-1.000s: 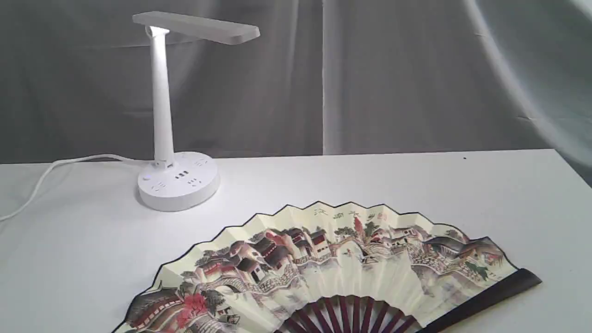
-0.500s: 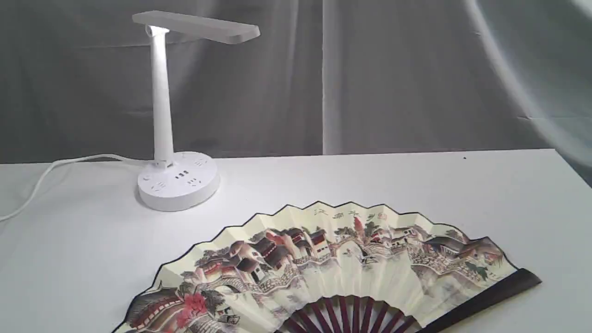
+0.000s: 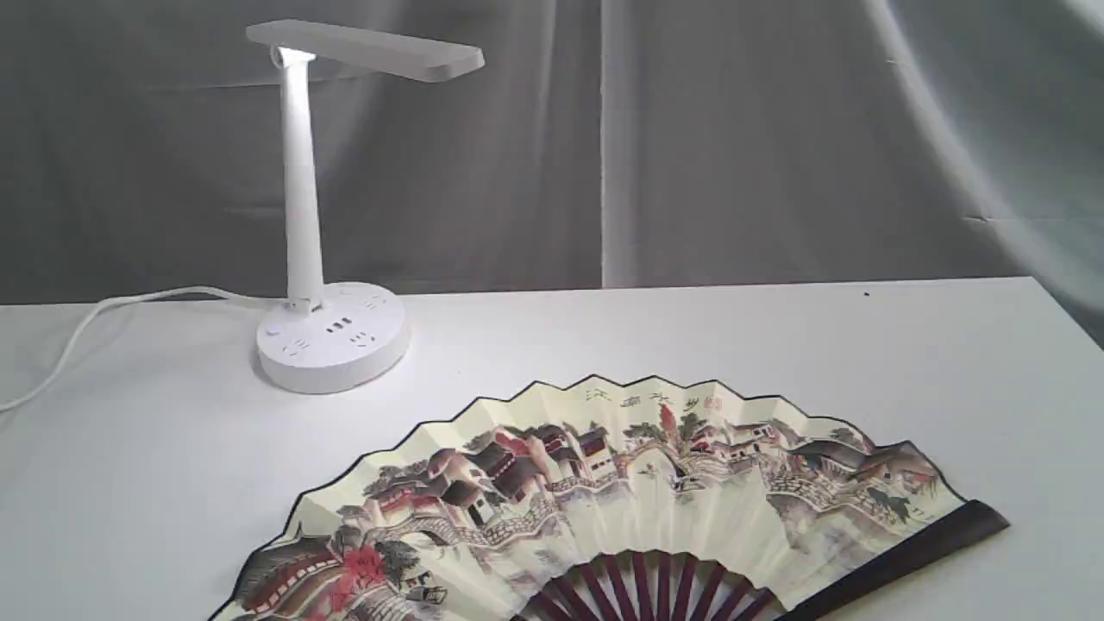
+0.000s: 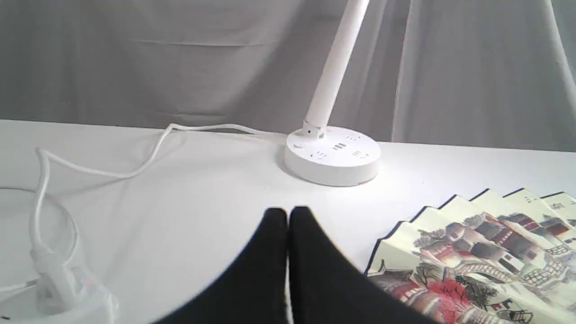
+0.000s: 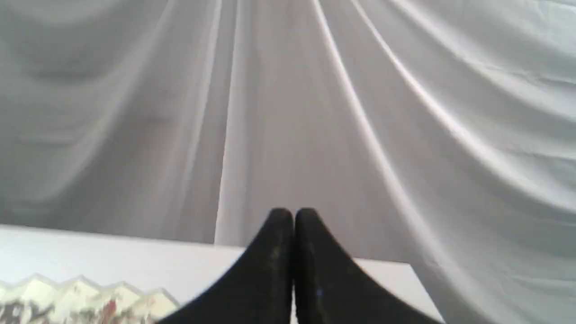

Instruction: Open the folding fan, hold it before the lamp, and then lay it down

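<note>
Overall: folding fan (image 3: pixel 621 483) is spread open and lies flat on the white table (image 3: pixel 776 336), painted side up. Neither gripper touches it.
Fan position: in front of the lamp (image 3: pixel 302 216) and off to the right of its base in the exterior view, apart from the base.
Fan detail: black-edged pleated arc faces the lamp side. Maroon ribs converge on the side away from it. Dark guard is at the end farthest from the lamp.
Lamp: upright, with flat head reaching out toward the fan's side.
Cord (image 3: pixel 112 302): white, runs from the lamp base away from the fan.
Left gripper (image 4: pixel 288 216): black jaws pressed together, nothing between them. Tips are over bare table short of the lamp base, beside the fan's lamp-side end.
Right gripper (image 5: pixel 294 216): jaws closed tip to tip and empty, pointing at the grey curtain (image 5: pixel 360 112), beyond the fan from the lamp.
</note>
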Available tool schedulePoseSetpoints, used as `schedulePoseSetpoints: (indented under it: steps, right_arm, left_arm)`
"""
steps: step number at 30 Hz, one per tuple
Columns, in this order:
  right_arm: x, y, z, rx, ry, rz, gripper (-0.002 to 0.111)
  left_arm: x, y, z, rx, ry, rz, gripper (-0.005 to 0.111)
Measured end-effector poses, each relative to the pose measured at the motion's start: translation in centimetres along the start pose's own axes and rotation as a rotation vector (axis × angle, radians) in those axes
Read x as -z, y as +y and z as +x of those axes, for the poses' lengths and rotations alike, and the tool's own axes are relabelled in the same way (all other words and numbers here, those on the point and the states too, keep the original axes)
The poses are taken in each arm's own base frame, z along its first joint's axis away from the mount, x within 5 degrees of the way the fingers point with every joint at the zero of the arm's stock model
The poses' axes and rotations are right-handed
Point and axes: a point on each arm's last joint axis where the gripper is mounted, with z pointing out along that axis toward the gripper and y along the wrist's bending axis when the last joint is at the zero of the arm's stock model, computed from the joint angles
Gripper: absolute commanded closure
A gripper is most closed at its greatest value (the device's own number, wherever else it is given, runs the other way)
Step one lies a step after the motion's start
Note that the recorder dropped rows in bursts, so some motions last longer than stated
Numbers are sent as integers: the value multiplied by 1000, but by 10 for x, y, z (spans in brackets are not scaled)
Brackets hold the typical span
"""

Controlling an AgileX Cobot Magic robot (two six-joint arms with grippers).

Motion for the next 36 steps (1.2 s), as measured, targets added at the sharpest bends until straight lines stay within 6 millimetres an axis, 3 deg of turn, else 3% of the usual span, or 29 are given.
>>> schedulePoseSetpoints:
  steps: [7,16,36]
  right_arm:
    - [1,7,14,34,148,-81,108]
    - [1,8,12,-193,139,-80,108]
    - [3,14,20,-114,232,-140,108]
  left_arm:
    - [0,0,0,4,0,1,107]
    - [0,0,2,2,19,-4,107]
    - [0,1,4,-2,45,-10,107]
